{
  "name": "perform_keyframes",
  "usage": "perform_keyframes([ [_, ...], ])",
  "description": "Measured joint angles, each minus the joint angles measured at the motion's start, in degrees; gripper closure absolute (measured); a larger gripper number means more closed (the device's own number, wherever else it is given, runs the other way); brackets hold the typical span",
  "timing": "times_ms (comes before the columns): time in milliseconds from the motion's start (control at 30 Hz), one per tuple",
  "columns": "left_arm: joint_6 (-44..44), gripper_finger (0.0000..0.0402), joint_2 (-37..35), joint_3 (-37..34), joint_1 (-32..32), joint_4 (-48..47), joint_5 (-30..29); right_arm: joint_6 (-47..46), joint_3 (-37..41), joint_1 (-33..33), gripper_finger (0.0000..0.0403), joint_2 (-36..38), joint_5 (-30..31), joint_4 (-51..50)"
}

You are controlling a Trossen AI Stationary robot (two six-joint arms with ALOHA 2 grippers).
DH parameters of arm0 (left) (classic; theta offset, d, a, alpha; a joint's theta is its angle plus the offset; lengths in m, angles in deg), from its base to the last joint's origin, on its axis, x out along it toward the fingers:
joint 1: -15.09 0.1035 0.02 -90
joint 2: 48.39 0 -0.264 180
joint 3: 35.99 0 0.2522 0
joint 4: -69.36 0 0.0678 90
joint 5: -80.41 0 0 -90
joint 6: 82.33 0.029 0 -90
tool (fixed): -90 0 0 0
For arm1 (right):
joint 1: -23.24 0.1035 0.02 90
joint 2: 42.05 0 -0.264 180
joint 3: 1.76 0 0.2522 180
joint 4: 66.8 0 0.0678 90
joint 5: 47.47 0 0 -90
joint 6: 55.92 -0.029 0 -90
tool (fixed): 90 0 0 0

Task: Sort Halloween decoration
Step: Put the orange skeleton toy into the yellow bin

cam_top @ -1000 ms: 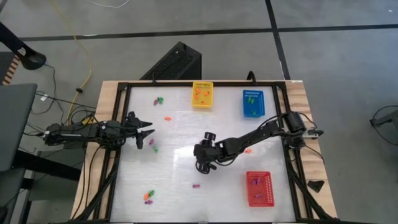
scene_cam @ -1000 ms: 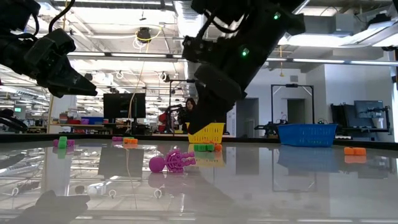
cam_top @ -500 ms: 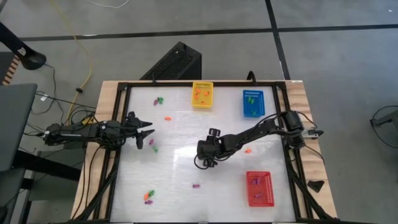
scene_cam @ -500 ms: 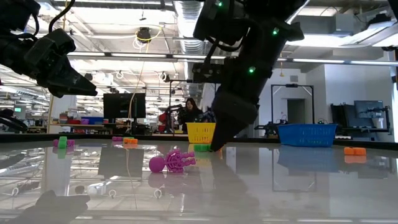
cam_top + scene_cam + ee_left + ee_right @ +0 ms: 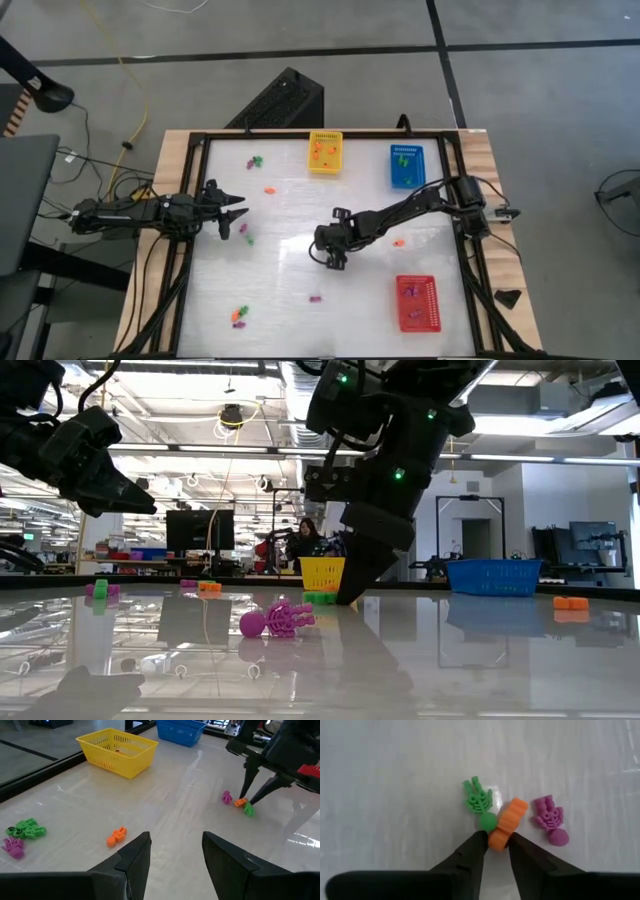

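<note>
The yellow basket [image 5: 326, 152] at the table's far edge holds a few small orange pieces. The blue basket [image 5: 406, 165] beside it holds green pieces, and the red basket [image 5: 417, 302] near the front right holds red or pink ones.

Mid-table, the right gripper [image 5: 494, 846] is down at the surface, its fingertips pinching one end of an orange trinket [image 5: 508, 823]. That trinket's long axis runs away from the fingers, slightly slanted. A green skeleton trinket [image 5: 480, 806] lies touching it on one side, its round head toward the gripper. A purple skeleton trinket [image 5: 550, 818] lies just beside it on the other side, head likewise toward the gripper.

The left gripper [image 5: 172, 852] hovers near the table's left edge, fingers spread and empty. Other trinkets lie scattered over the table.
</note>
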Motion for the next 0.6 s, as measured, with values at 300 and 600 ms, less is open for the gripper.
perform_keyframes([
  [300, 0.00, 0.0233, 0.00, 0.00, 0.02, 0.00, -0.02, 0.87, 0.22, -1.64, 0.0335, 1.25, -1.66, -0.54],
  [600, 0.00, 0.0233, 0.00, -0.02, 0.00, 0.00, -0.04, 2.57, -2.01, -2.27, 0.0341, 2.47, -0.32, -2.76],
])
